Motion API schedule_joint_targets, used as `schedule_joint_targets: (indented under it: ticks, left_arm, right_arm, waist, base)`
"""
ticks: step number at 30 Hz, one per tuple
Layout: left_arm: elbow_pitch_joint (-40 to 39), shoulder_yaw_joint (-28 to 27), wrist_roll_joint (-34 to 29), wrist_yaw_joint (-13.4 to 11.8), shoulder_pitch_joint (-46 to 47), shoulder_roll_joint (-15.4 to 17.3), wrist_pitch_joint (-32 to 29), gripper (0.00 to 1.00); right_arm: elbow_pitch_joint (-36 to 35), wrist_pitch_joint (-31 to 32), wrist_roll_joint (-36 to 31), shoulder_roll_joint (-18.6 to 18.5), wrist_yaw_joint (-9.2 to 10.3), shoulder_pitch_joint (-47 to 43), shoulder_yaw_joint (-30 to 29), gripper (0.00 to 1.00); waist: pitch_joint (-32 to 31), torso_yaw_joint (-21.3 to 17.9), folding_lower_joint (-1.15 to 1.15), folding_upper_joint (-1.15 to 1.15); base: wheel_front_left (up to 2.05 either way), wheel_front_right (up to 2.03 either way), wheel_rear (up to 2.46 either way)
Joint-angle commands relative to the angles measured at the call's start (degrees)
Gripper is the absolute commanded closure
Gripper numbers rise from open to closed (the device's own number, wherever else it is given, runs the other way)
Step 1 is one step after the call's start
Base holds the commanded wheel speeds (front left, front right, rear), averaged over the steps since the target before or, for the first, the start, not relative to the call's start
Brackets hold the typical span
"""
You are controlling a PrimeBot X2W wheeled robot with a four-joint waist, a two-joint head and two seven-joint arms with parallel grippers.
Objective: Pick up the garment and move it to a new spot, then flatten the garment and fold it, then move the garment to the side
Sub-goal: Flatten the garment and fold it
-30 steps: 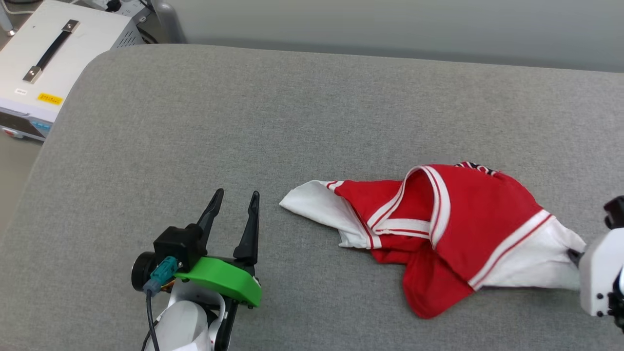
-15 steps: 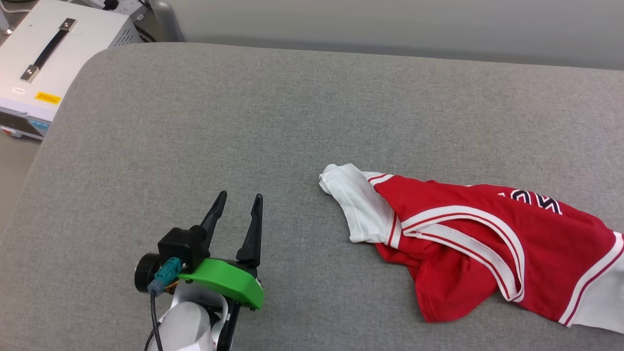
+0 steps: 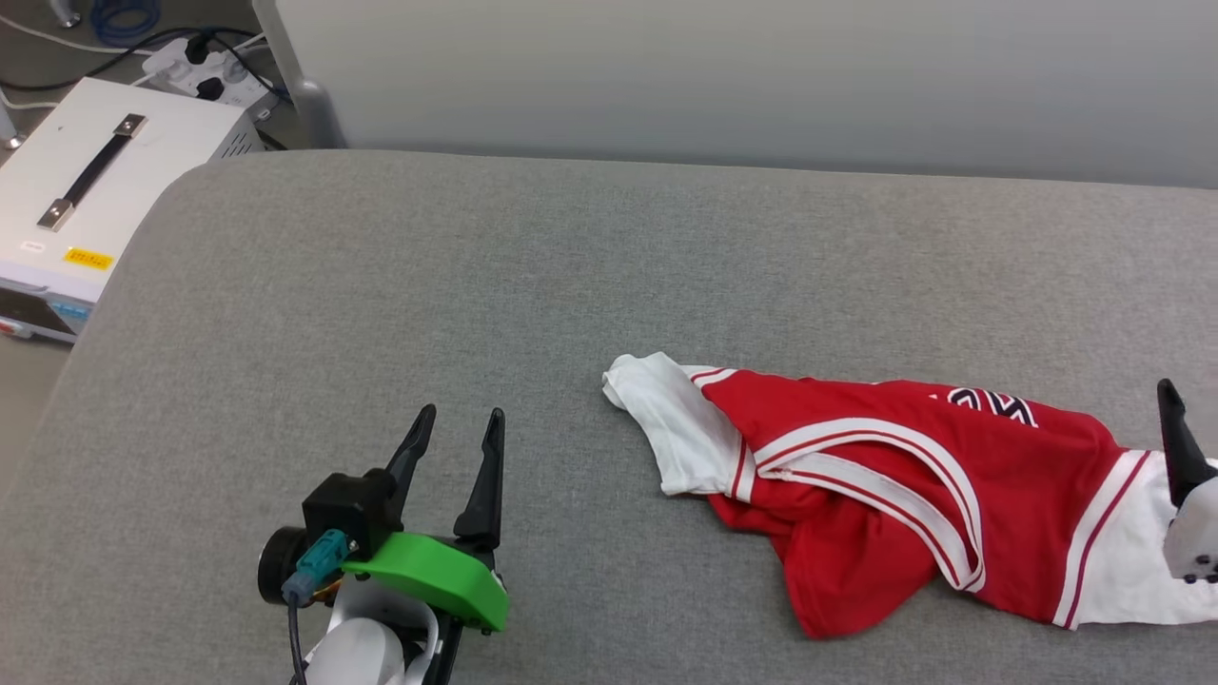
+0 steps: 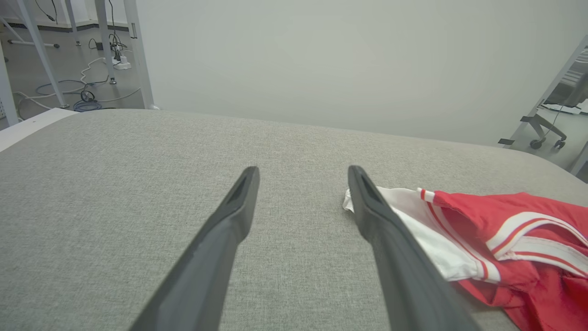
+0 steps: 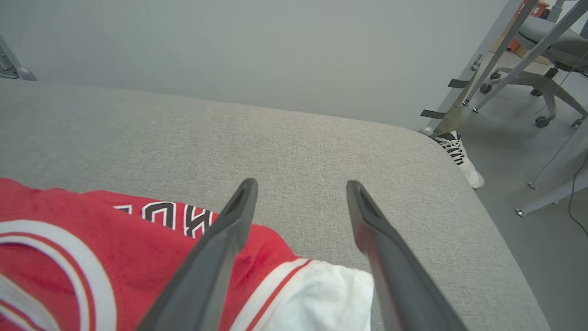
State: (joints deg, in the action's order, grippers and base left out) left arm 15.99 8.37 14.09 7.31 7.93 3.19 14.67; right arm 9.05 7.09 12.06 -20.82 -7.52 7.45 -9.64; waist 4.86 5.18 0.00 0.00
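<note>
- Head view: the T-shirt (image 3: 856,495) lies crumpled on the right half of a grey padded surface (image 3: 476,266). It stretches sideways. One white sleeve points to the middle of the surface, and the other white sleeve is at the right edge.
- The red body is bunched, with a white-and-red striped band looping across it and some dark lettering near its far edge.
- The left gripper (image 3: 461,419) hovers at the lower left with its fingers spread wide and nothing between them. It is well apart from the shirt.
- At the right edge, one dark finger (image 3: 1170,433) of the right gripper (image 5: 301,185) stands up over the right-hand sleeve.
- A white box with a black handle (image 3: 95,181) sits off the surface's left corner, with a power strip (image 3: 205,71) behind it.
- Left wrist view: the two dark fingers stand wide apart over bare grey fabric and hold nothing. The nearer white sleeve and red folds lie to their right, partly hidden behind the right-hand finger.
- Cables (image 4: 87,94) trail on the floor at the upper left, beside metal legs.
- Right wrist view: the fingers are wide apart and grip nothing. The red body with its lettering lies to their left, and the white sleeve end lies low between them on the surface.
- Off the surface's far right corner, a white shoe with dark laces (image 5: 457,154) rests on the floor. An office chair (image 5: 544,50) stands beyond it.
</note>
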Motion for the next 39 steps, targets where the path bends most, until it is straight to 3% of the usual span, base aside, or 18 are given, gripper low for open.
schedule_joint_targets:
  ticks: [1,9,14,19,22,29,34,39]
  left_arm:
    - [-0.4,-0.3,0.3,0.2,-0.8,-0.2,0.3,0.0]
    - [-1.8,0.7,1.3,0.2,-0.6,0.1,0.3,0.0]
    - [-0.3,6.1,3.8,0.2,4.1,3.0,-2.3,0.0]
    - [0.1,11.8,8.5,0.2,13.9,7.5,-13.0,0.0]
    - [2.4,14.8,13.7,0.2,22.7,10.8,-27.8,0.0]
    - [7.7,16.6,20.6,-0.3,30.9,14.0,-52.4,0.0]
    - [8.5,17.2,21.5,-0.9,33.3,14.9,-58.7,0.0]
    - [10.1,17.7,20.6,-1.6,33.7,15.5,-59.1,0.0]
  right_arm:
    - [-1.4,-1.8,0.4,1.7,0.03,-1.7,-0.5,0.0]
    - [-10.2,-8.2,0.2,11.0,0.03,-6.4,-2.7,0.0]
    - [-13.9,-8.4,-0.2,14.1,0.03,-7.0,-3.4,0.0]
    - [-15.4,-8.0,-0.4,15.4,0.03,-6.7,-3.8,0.0]
    - [-15.4,-8.0,-0.5,15.8,0.03,-6.1,-3.5,0.0]
    - [-14.6,-8.6,-0.4,16.0,0.03,-4.2,-2.8,0.0]
    - [-13.0,-8.6,-0.4,15.9,0.03,-3.2,-1.5,0.0]
    - [-11.9,-9.6,-0.1,15.8,0.03,-1.9,-1.6,0.0]
  waist:
    - [-1.0,-1.1,0.0,0.0]
    - [-0.4,-3.8,0.0,0.0]
    - [1.7,-5.6,0.0,0.0]
    - [4.2,-7.2,0.0,0.0]
    - [6.6,-8.6,0.0,0.0]
    - [9.6,-11.3,0.0,0.0]
    - [11.9,-12.9,0.0,0.0]
    - [13.5,-14.1,0.0,0.0]
  base:
    - [0.0,0.0,0.0]
    - [0.0,0.0,0.0]
    - [0.0,0.0,0.0]
    - [0.0,0.0,0.0]
    - [0.0,0.0,0.0]
    - [0.0,0.0,0.0]
    - [0.0,0.0,0.0]
    - [0.0,0.0,0.0]
